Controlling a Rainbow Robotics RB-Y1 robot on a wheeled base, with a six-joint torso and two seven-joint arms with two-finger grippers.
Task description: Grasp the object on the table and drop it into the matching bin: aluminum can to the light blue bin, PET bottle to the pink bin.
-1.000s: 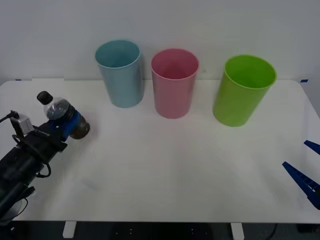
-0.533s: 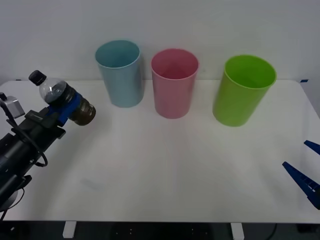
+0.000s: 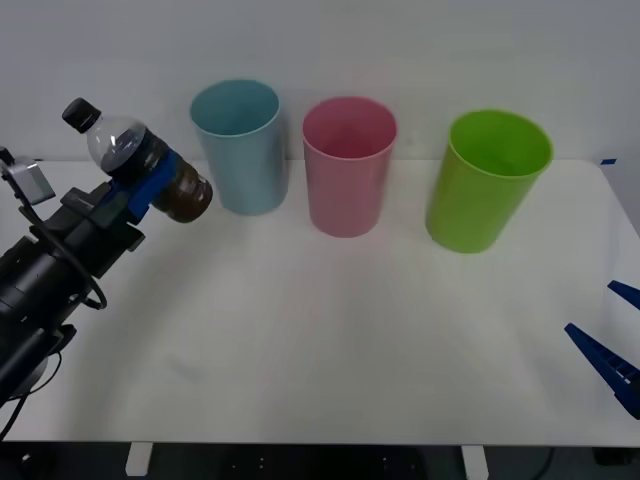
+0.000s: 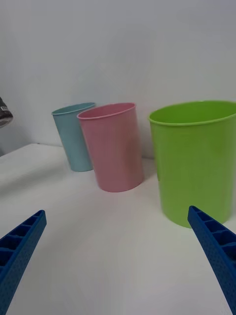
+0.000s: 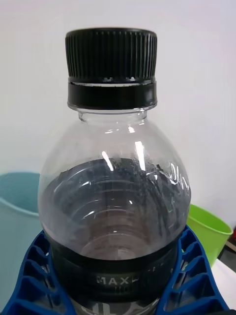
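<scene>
PET bottle (image 3: 140, 163) is up off the worktop (image 3: 330, 330) right now, gripped around its dark label by your left pincer (image 3: 150, 185) over the far-left part of the white top. You can see it's tilted, black cap pointing up and to the left, base end toward the light blue bin (image 3: 240, 145), which is just beside it. In the left wrist view the blue ribbed fingers (image 5: 194, 275) hug both sides of the bottle, clear shoulder and cap sticking out above them.

The bins sit in a row at the back: light blue on the left, pink bin (image 3: 348, 165) next to it in the middle, lime green bin (image 3: 487, 180) further right.

Your right pincer (image 3: 612, 335) is parked well above the right edge of the worktop, fingers spread wide, holding nothing.
</scene>
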